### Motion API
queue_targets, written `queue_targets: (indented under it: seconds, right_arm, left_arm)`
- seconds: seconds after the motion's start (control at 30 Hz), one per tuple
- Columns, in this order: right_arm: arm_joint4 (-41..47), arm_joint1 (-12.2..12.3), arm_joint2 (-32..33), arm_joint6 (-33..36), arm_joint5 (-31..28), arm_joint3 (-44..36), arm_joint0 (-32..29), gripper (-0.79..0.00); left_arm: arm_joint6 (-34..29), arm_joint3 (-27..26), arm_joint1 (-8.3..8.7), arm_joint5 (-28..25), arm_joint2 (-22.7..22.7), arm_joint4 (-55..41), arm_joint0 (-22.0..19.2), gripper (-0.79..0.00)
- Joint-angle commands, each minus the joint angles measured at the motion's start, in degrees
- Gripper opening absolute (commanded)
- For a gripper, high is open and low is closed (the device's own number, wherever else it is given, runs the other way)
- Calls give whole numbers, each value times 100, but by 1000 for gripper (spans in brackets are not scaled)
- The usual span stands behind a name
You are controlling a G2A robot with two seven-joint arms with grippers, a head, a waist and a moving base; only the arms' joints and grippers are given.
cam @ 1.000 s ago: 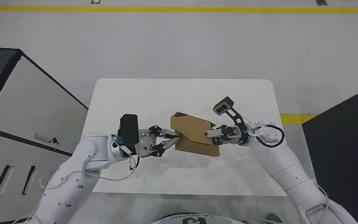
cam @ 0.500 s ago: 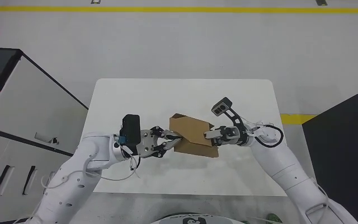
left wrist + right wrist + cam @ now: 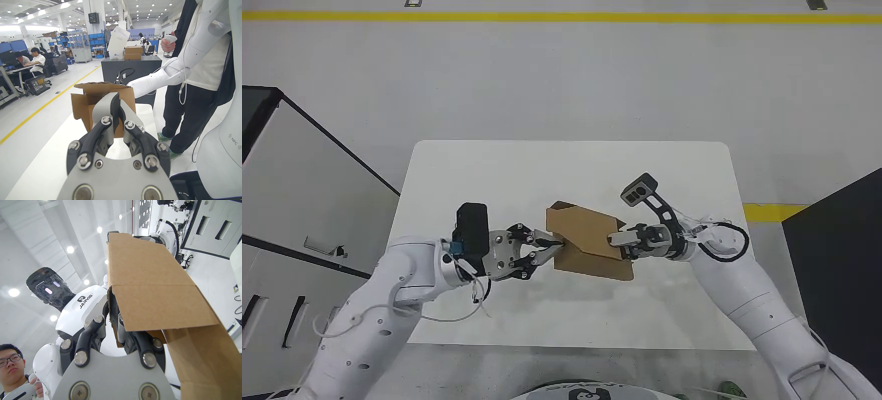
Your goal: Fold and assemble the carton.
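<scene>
Carton: one brown corrugated cardboard carton (image 3: pixel 587 240), half-erected, gripped at the right end only over the middle of the white rectangular desk (image 3: pixel 572 170).
Long axis: run roughly left to right across the desk and slightly skewed, with the left end farther from the robot than the right end.
Openings: the open end with loose flaps is turned toward the left arm, as seen in the left wrist view (image 3: pixel 88 102). At the other end a flap is seen hanging past the right arm's fingers (image 3: pixel 151 291).
Left claw (image 3: pixel 550 242): shut at the carton's left end, with no cardboard seen between the dark pads (image 3: pixel 115 103).
Right claw (image 3: pixel 616 240): clenched on a wall edge at the carton's right end (image 3: pixel 113 315).
Desk contact: whether the carton's underside touches the desk cannot be told.
Edges/room: the carton is well apart from the far edge and both side edges, and about midway between the far edge and the robot-side edge. Both arms are laid in from that edge.
Count: 1 carton, 2 claws at it, 1 desk.
Surroundings: a grey cabinet (image 3: pixel 302 190) just beside the desk's left edge, a black unit (image 3: pixel 842 260) beyond the right edge, and a yellow floor line (image 3: pixel 562 16) well past the far edge.
</scene>
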Motion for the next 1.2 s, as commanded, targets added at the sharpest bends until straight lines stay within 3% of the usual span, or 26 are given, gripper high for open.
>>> queue_targets:
  seconds: [0.0,0.87,1.17]
  right_arm:
    - [8,-3,-12,0,0,7,5,-785]
    - [67,-37,-134,0,0,109,134,-785]
    - [489,-7,-264,0,59,233,165,-785]
  left_arm:
    - [-23,6,-4,-14,28,3,-13,-785]
    - [-14,154,-39,-106,105,-69,-135,-785]
    - [157,138,-37,-75,-105,-35,-136,-785]
